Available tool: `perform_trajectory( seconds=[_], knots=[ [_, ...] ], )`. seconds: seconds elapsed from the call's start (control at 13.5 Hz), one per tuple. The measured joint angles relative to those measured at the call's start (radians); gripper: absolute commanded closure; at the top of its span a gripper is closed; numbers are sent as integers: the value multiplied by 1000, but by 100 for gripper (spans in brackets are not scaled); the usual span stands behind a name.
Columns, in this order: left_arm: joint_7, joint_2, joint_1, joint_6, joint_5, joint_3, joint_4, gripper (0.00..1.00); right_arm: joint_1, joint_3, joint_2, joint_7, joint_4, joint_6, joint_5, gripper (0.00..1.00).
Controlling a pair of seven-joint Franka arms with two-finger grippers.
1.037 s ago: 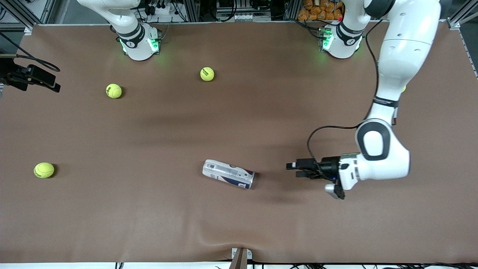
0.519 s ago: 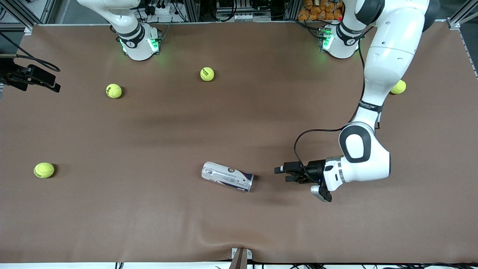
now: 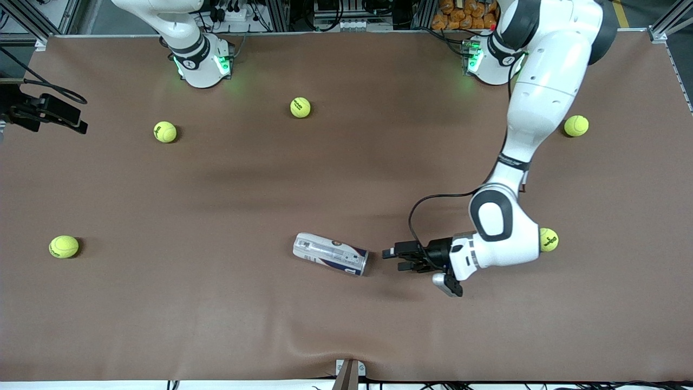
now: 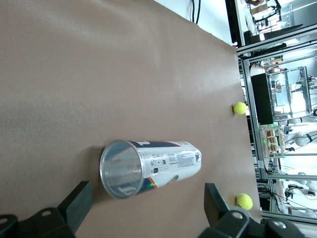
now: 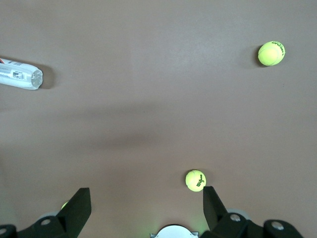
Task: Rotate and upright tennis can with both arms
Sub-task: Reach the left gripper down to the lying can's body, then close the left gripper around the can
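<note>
Left gripper (image 3: 391, 260), fingers apart, has closed in beside the open rim of the tennis can (image 3: 331, 261) lying mid-table, ready to grasp; right gripper (image 5: 143, 206) waits, open.

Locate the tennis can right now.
The tennis can lies on its side on the brown table, middle of the front view and a little toward the camera side; the left hand, open, is beside its metal-rimmed end.
</note>
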Motion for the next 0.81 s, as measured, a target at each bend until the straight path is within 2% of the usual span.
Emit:
perform_trajectory(
  seconds=[0.44,0.81],
  knots=[
    [17,53,-76,110,-10,-3,55,0,0,0,0,0,0,0,0,0],
    [17,100,-93,126,-34,-4,84,0,0,0,0,0,0,0,0,0]
  ],
)
